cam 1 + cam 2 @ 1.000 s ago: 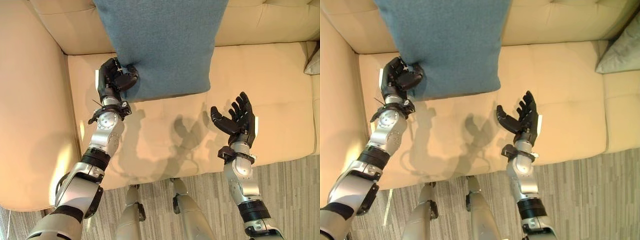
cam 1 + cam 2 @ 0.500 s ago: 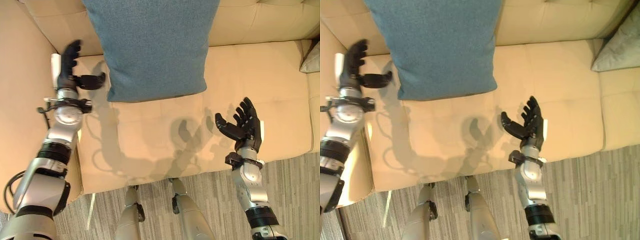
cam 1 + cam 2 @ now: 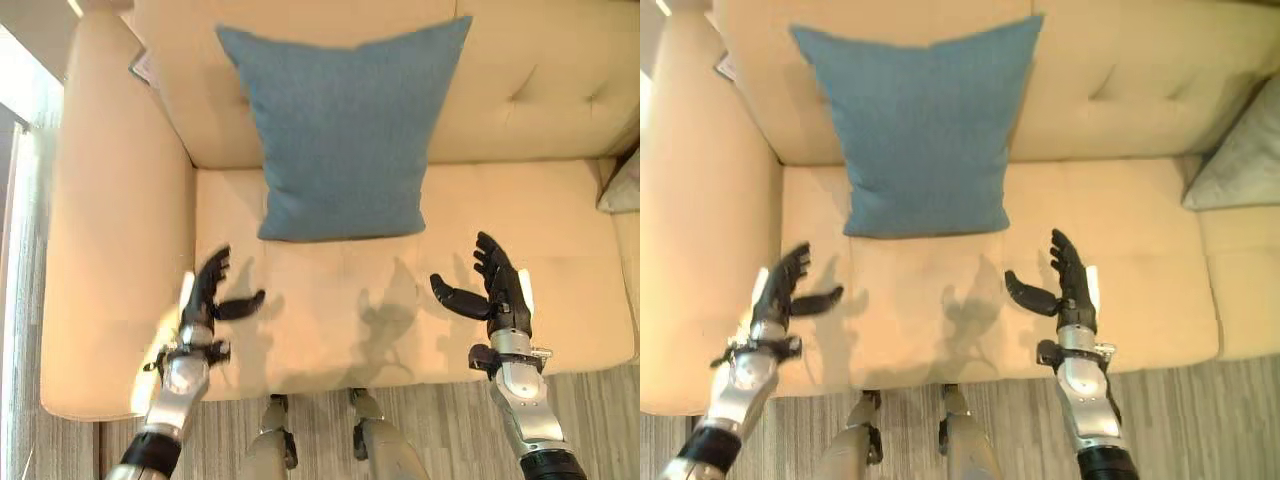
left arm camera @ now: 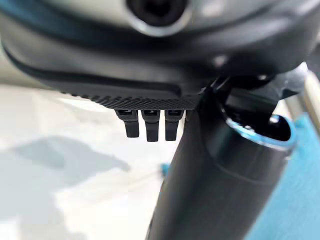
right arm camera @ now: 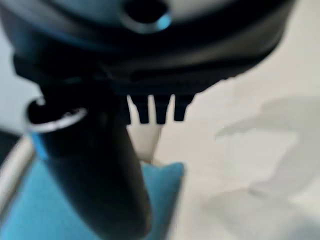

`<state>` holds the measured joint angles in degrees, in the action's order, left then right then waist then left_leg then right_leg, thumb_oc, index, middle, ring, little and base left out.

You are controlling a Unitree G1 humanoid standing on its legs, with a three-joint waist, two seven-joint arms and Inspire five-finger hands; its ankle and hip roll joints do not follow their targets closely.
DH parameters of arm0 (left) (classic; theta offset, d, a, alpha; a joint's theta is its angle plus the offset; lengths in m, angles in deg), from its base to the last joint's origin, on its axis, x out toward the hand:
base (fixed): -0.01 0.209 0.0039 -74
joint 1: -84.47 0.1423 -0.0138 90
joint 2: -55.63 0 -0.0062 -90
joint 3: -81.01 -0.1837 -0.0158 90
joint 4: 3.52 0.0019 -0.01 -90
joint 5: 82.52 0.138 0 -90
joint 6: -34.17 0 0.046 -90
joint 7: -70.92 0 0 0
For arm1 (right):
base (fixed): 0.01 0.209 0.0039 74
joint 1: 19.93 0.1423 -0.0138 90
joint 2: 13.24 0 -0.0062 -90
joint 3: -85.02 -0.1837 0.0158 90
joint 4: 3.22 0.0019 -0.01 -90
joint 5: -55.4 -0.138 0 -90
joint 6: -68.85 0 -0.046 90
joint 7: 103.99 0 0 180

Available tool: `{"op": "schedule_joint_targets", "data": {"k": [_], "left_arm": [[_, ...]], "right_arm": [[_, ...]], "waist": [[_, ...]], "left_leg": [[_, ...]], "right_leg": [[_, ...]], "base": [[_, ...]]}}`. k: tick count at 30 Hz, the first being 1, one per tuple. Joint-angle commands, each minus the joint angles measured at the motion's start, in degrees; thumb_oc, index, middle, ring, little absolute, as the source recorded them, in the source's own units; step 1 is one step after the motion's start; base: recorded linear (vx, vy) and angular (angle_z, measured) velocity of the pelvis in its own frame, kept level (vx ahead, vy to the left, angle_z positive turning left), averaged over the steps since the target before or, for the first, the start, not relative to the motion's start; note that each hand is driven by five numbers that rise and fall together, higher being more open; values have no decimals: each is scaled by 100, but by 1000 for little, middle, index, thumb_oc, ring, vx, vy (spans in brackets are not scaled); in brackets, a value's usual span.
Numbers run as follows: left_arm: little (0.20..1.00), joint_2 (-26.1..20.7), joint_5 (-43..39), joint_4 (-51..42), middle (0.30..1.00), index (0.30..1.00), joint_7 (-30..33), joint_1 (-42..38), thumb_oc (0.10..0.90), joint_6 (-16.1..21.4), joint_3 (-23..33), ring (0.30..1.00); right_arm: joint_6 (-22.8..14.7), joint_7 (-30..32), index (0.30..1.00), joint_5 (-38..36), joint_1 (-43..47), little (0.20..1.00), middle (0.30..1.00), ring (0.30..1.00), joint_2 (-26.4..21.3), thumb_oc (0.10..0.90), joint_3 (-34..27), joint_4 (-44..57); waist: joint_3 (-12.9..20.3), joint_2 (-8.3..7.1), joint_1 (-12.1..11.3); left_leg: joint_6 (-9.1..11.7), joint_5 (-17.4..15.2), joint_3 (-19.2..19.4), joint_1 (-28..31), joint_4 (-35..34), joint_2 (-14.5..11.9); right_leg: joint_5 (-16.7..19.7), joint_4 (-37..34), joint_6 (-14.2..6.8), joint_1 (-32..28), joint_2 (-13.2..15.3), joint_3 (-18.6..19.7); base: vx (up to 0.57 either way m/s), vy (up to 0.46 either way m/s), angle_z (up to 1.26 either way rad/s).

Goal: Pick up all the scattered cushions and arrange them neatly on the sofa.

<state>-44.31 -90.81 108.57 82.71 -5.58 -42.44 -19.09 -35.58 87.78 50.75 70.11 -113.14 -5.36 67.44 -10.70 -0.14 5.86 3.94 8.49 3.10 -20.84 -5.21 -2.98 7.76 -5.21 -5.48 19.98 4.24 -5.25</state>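
blue cushion (image 3: 342, 135) upright against sofa (image 3: 520, 90)

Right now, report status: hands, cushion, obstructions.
Left hand open, right hand open, both holding nothing above the seat. Square blue fabric cushion upright against the cream sofa backrest. Grey cushion at the right edge.

Grey cushion (image 3: 1248, 160) at the right side is cut off by the pic's edge; can't tell its full shape; blue cushion (image 3: 345, 130) hides part of the sofa (image 3: 520, 90) back; small thing (image 3: 141, 66) by the sofa's top left corner is mostly hidden, too small to tell; sofa's right part runs off the edge.
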Motion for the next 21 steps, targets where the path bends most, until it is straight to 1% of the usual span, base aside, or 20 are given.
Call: {"op": "schedule_joint_targets", "data": {"k": [1, 2, 3, 4, 6, 7, 8, 9, 10, 12, 14, 15, 16, 21], "left_arm": [[900, -295, 829, 317, 900, 900, -47, -246, 800, 298, -12, 900], [900, -292, 834, 321, 900, 900, -43, -241, 800, 302, -12, 900], [900, -156, 996, 641, 900, 900, -123, -40, 800, 226, -135, 900], [900, -154, 999, 645, 900, 900, -121, -36, 800, 230, -133, 900], [900, -29, 1081, 988, 900, 900, -196, 104, 800, 162, -213, 900], [900, 120, 1099, 1376, 900, 900, -275, 192, 800, 85, -253, 900], [900, 124, 1101, 1387, 900, 900, -271, 187, 800, 93, -255, 900], [900, 222, 1181, 1789, 900, 900, -334, 207, 800, 35, -298, 900], [900, 225, 1183, 1799, 900, 900, -332, 202, 800, 41, -300, 900], [900, 312, 1256, 2130, 900, 900, -361, 234, 800, -8, -313, 900], [900, 497, 1029, 2773, 900, 900, -374, 221, 800, -76, -177, 900], [900, 499, 1029, 2781, 900, 900, -372, 215, 800, -71, -177, 900], [900, 600, 867, 3184, 900, 900, -391, 163, 800, -144, -95, 900], [900, 664, 936, 3639, 900, 900, -405, 40, 800, -190, -108, 900]], "right_arm": [[-93, -96, 900, 489, -370, 900, 900, 900, -220, 800, 221, -448], [-101, -92, 900, 490, -367, 900, 900, 900, -221, 800, 229, -459], [10, -159, 900, 672, -428, 900, 900, 900, -153, 800, 484, -993], [3, -156, 900, 672, -424, 900, 900, 900, -153, 800, 492, -1004], [97, -233, 900, 791, -431, 900, 900, 900, -68, 800, 728, -1508], [152, -330, 900, 852, -507, 900, 900, 900, 45, 800, 895, -1868], [146, -327, 900, 852, -503, 900, 900, 900, 45, 800, 898, -1876], [179, -395, 900, 893, -555, 900, 900, 900, 116, 800, 982, -2148], [176, -394, 900, 893, -552, 900, 900, 900, 116, 800, 983, -2153], [202, -407, 900, 995, -607, 900, 900, 900, 178, 800, 1054, -2339], [244, -441, 900, 818, -655, 900, 900, 900, 320, 800, 1029, -2637], [241, -440, 900, 817, -651, 900, 900, 900, 319, 800, 1029, -2640], [290, -474, 900, 691, -635, 900, 900, 900, 415, 800, 1026, -2911], [297, -486, 900, 554, -594, 900, 900, 900, 520, 800, 1055, -3225]], "waist": [[723, -101, -7], [710, -102, -6], [734, -101, -30], [720, -102, -27], [731, -107, -48], [736, -111, -66], [720, -111, -65], [751, -110, -71], [738, -111, -72], [759, -113, -69], [811, -109, -59], [804, -109, -58], [838, -104, -50], [833, -93, -36]], "left_leg": [[274, -513, 228, 424, 21, -144], [275, -518, 230, 446, 21, -144], [255, -548, 242, 653, 21, -149], [256, -552, 242, 673, 21, -150], [237, -582, 259, 869, 21, -161], [214, -614, 251, 1055, 21, -165], [214, -618, 250, 1073, 21, -165], [205, -643, 271, 1224, 21, -160], [206, -646, 271, 1239, 21, -160], [207, -663, 279, 1372, 21, -164], [212, -679, 266, 1539, 21, -184], [213, -680, 265, 1545, 21, -185], [221, -672, 232, 1595, 21, -220], [242, -624, 228, 1607, 21, -271]], "right_leg": [[-456, 21, -404, -444, 181, -351], [-460, 21, -405, -466, 180, -351], [-504, 21, -391, -678, 173, -385], [-508, 21, -391, -698, 173, -386], [-565, 21, -366, -896, 156, -403], [-615, 21, -342, -1105, 145, -418], [-619, 21, -342, -1124, 145, -420], [-661, 21, -318, -1295, 117, -417], [-664, 21, -318, -1309, 117, -417], [-706, 26, -288, -1461, 99, -427], [-770, 42, -247, -1628, 47, -413], [-772, 41, -247, -1634, 46, -414], [-820, 24, -215, -1711, 5, -378], [-903, 21, -157, -1734, -80, -325]], "base": [[81, 12, 10], [104, 8, 14], [59, -1, 14], [76, -1, 15], [53, -8, 12], [49, -14, 6], [58, -21, 1], [0, 0, 0], [45, -18, 1], [19, -29, 0], [27, -66, 1], [6, -78, 1], [-3, -54, 1], [-42, -63, 2]]}}
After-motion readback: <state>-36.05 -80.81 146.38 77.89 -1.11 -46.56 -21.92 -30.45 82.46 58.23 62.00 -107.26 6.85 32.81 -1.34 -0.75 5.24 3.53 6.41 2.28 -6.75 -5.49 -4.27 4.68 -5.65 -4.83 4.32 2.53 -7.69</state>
